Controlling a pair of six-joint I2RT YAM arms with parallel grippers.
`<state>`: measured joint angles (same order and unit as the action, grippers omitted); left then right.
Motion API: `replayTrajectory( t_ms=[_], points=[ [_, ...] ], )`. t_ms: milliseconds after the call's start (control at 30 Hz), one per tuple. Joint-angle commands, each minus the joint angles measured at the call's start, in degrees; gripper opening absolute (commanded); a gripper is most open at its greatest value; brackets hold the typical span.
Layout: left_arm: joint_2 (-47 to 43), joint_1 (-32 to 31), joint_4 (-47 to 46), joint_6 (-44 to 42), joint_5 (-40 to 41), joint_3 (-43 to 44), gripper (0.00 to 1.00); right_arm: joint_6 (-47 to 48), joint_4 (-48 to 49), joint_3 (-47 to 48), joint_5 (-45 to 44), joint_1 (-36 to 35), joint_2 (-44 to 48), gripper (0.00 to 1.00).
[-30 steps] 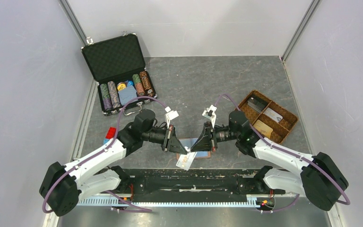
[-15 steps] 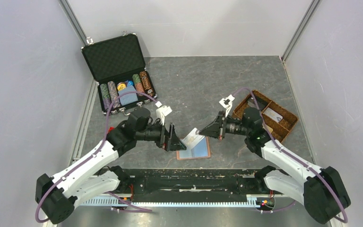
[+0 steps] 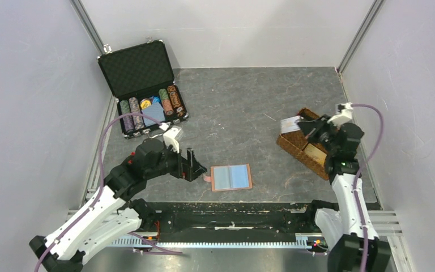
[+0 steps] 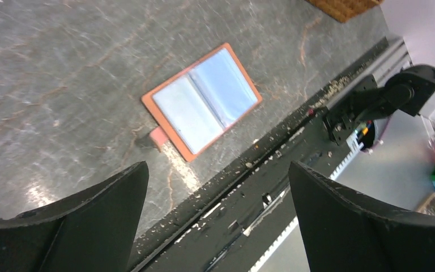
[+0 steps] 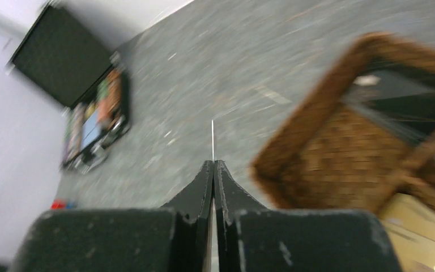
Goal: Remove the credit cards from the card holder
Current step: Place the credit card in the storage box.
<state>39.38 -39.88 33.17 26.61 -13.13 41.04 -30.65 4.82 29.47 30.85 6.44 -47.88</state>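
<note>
The card holder (image 3: 231,177) lies open and flat near the table's front edge, its pale blue sleeves (image 4: 204,102) facing up. My left gripper (image 3: 190,165) hovers just left of it, open and empty; in the left wrist view the holder sits beyond its wide-apart fingers (image 4: 119,192). My right gripper (image 3: 307,126) is shut on a white credit card (image 3: 289,124) above the left corner of the woven tray (image 3: 294,148). In the right wrist view that card (image 5: 213,136) shows edge-on between the closed fingertips. A tan card (image 3: 315,154) lies in the tray.
An open black chip case (image 3: 147,102) with rows of striped chips stands at the back left. The woven tray (image 5: 340,141) holds a dark card (image 5: 408,107) in its far compartment. The black base rail (image 4: 272,187) runs along the near edge.
My right gripper has carried the white card from the holder rightward to above the tray. My left gripper has opened and drawn back left; the holder now lies flat.
</note>
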Motion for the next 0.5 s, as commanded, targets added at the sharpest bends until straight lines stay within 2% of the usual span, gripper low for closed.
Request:
replayTrajectory(
  t_ms=[0, 167, 467],
  points=[
    [-5.25, 0.07, 1.64, -2.35, 9.23, -1.07, 1.00, 1.45, -3.79, 2.44, -8.45, 11.10, 0.37, 0.00],
    [-8.76, 0.07, 0.81, -2.07, 11.11, -2.35, 1.00, 1.55, -2.65, 1.76, -10.15, 19.51, -1.73, 0.00],
    [-7.74, 0.06, 0.50, -2.97, 9.12, -2.23, 1.00, 3.12, 1.24, 0.59, -12.62, 26.72, -2.37, 0.00]
  ],
)
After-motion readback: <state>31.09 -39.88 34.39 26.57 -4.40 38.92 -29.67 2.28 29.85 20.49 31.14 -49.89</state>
